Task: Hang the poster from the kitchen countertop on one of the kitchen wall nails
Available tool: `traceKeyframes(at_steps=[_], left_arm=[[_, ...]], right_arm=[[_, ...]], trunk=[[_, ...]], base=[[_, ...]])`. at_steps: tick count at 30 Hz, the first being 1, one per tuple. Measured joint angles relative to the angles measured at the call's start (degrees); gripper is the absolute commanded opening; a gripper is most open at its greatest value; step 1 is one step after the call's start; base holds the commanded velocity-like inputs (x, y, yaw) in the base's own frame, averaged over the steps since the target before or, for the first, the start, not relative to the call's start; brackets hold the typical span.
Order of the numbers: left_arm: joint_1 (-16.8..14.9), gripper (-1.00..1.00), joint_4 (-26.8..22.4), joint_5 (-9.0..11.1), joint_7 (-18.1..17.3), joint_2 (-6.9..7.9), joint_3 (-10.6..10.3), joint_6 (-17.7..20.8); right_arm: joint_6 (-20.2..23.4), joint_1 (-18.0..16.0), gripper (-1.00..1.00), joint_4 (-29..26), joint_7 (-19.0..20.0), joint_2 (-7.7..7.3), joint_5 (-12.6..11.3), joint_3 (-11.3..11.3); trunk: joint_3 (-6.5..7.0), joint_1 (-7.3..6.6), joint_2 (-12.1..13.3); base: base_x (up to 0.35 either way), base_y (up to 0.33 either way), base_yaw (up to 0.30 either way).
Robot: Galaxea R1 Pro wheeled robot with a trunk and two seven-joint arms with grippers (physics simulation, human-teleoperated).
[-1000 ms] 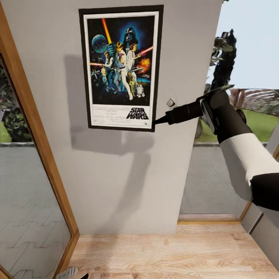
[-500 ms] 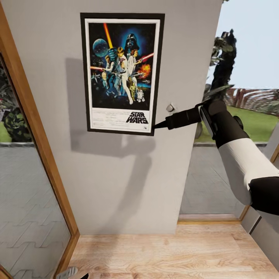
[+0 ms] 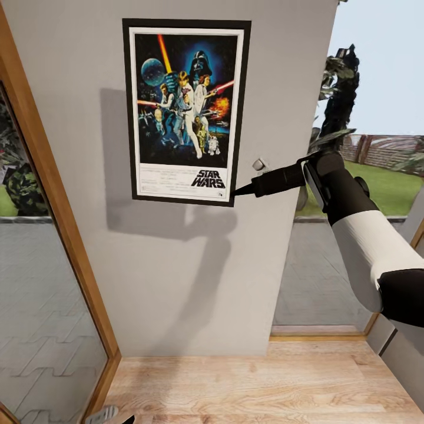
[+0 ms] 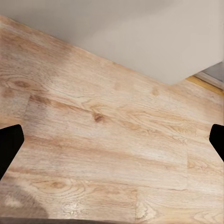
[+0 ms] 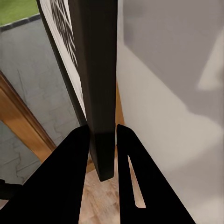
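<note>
Claw first: my right claw (image 3: 238,191) is pinching the poster (image 3: 186,112) at its lower right corner, and in the right wrist view the two black fingers (image 5: 70,177) sit on either side of the thin black frame edge (image 5: 99,93), front and back, touching it. The right arm (image 3: 359,229) reaches in from the right, black forearm ahead of a white sleeve.

From my head view, the poster is upright and held out in front of the light grey wall (image 3: 176,265), high up, its white border and Star Wars title plain to read. I can't make out anything holding it at the top. A small grey stub (image 3: 258,164) sticks out of the wall just beside the poster's right edge, above the claw. The arm's shadow falls on the wall below the poster.

My left claw (image 4: 112,140) is spread wide, its dark fingertips (image 4: 9,144) at opposite edges of the left wrist view, pointing down at the light wooden floor (image 3: 265,383) near the foot of the wall, holding nothing.

A wood-framed glass panel (image 3: 41,247) flanks the wall on the left; on the right, a window (image 3: 377,88) shows grass, sky and a dark plant.
</note>
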Motion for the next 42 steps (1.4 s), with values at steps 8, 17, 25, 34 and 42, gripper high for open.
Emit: traceKeyframes(at_steps=[8,17,25,34,42], left_arm=[[0.0,1.0,0.0,0.0,0.0,0.0,0.0,0.0],[0.0,1.0,0.0,0.0,-0.01,0.0,0.0,0.0],[0.0,1.0,0.0,0.0,0.0,0.0,0.0,0.0],[0.0,1.0,0.0,0.0,0.0,0.0,0.0,0.0],[0.0,1.0,0.0,0.0,-0.05,0.0,0.0,0.0]], right_arm=[[0.01,0.0,-1.0,0.0,0.0,0.0,0.0,0.0],[0.03,0.0,-1.0,0.0,-0.09,0.05,-0.01,0.04],[0.03,0.0,-1.0,0.0,-0.09,0.08,0.0,0.09],[0.07,0.0,-1.0,0.0,-0.09,0.15,0.0,0.09],[0.09,0.0,-1.0,0.0,-0.09,0.15,0.0,0.09]], trunk=[[0.0,0.0,0.0],[0.0,-0.03,-0.01],[0.0,-0.03,0.0],[0.0,0.0,0.0],[0.0,0.0,0.0]], base=[[0.0,0.0,0.0],[0.229,0.0,0.0],[0.321,0.0,0.0],[0.07,0.0,0.0],[0.005,0.0,0.0]])
